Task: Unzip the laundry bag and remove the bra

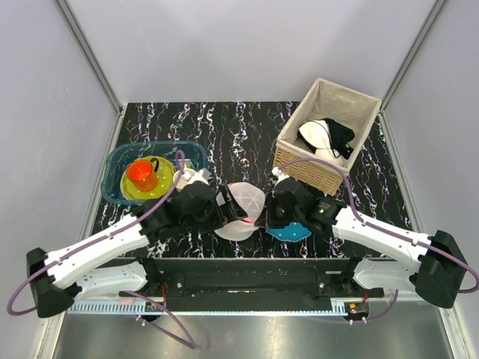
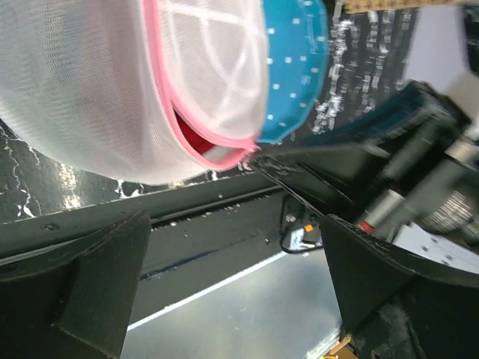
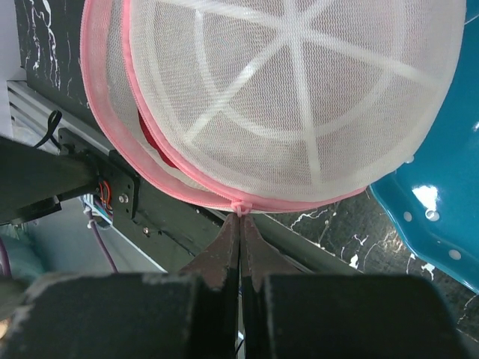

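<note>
The laundry bag (image 1: pixel 241 209) sits at the tabletop's (image 1: pixel 224 134) near edge, zipper partly open, the red bra (image 2: pixel 191 138) inside. The right end effector (image 3: pixel 239 224) pinches the zipper pull (image 3: pixel 239 203); the left end effector (image 2: pixel 233 224) gapes wide, empty. Further unzipping and removal remain.

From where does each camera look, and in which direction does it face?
Top external: high behind the arm bases, facing down on the table; both arms show, left gripper and right gripper at the laundry bag.
Left wrist: low near the table edge, facing the bag's side; its own fingers show, spread apart.
Right wrist: close to the bag's disc face; its own fingers show, closed at the pink rim.
Both wrist views share the bag and the blue plate.
</note>
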